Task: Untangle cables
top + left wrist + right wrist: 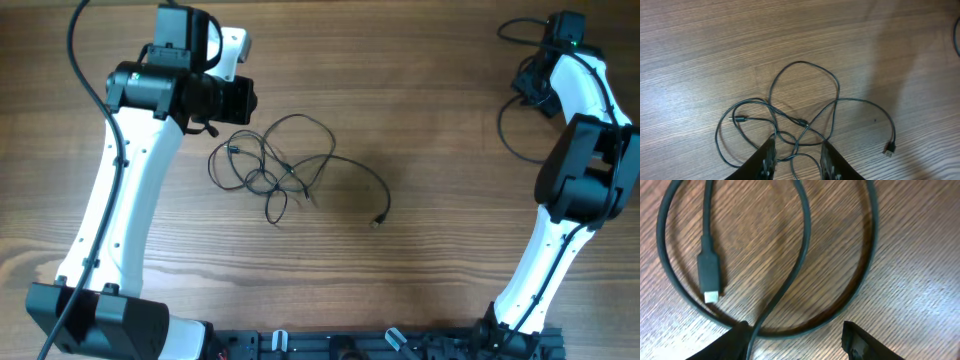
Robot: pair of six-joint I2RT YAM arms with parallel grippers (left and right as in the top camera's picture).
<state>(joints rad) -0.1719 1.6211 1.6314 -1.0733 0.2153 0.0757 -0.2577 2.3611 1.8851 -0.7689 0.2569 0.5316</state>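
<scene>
Seemingly, cables (801, 121) well below left claw (797, 146)

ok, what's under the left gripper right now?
Loops of the tangled cables on the wooden table, well below the part-open left gripper. Whatever its fingers cover is hidden.

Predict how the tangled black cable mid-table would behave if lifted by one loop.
Probably floppy: the cable tangle lies in loose curved loops flat on the table, so it would likely sag. Its strands look thin, so it is likely light. They cross several times, so one lifted loop may drag the rest, with the plug end trailing.
</scene>
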